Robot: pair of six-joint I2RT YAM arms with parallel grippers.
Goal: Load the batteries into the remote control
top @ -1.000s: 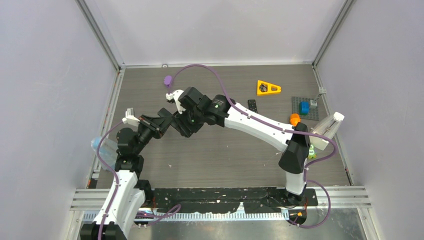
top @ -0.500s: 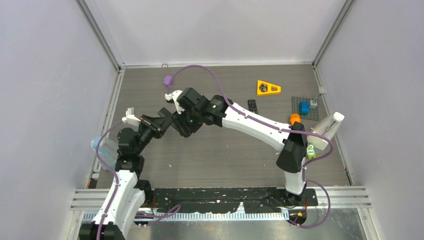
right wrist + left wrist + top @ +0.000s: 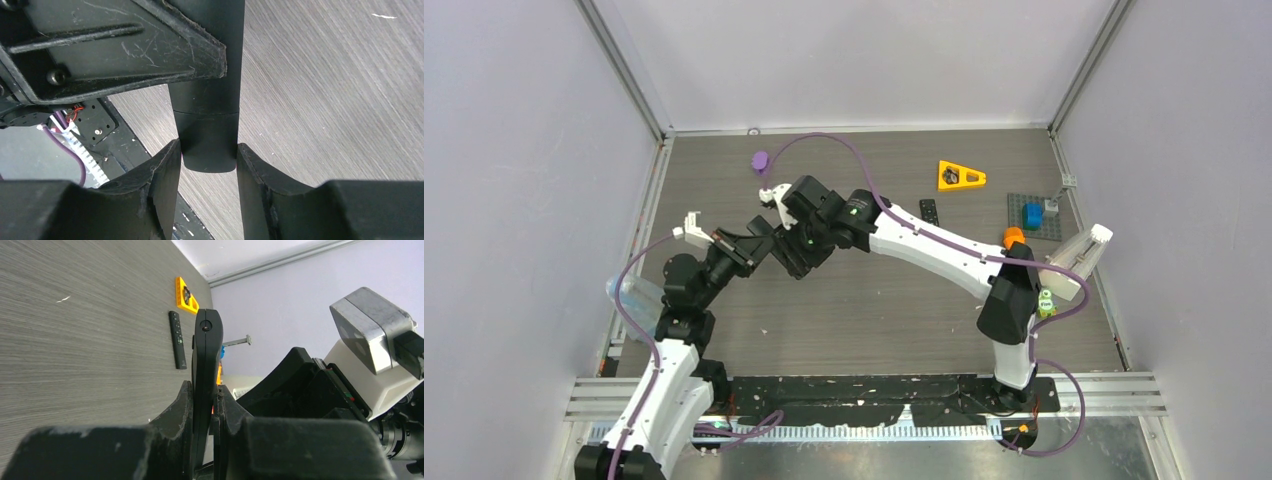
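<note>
Left pincer [image 3: 204,390]: squeezing narrow on the remote control [image 3: 206,345], holding it flat above the table [image 3: 874,310].
Right pincer [image 3: 208,147]: half-spread, pinching the remote control's free end.
Remote control: hanging at 9 o'clock of table centre.
Second remote [image 3: 929,211]: lying flat at its 3 o'clock.

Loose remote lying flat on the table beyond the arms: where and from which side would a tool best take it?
Probably across its long edges at mid-length, coming straight down from above. The loose remote lies flat, slim and narrow, with bare table on either side, so its width can be straddled; end to end looks too long.
</note>
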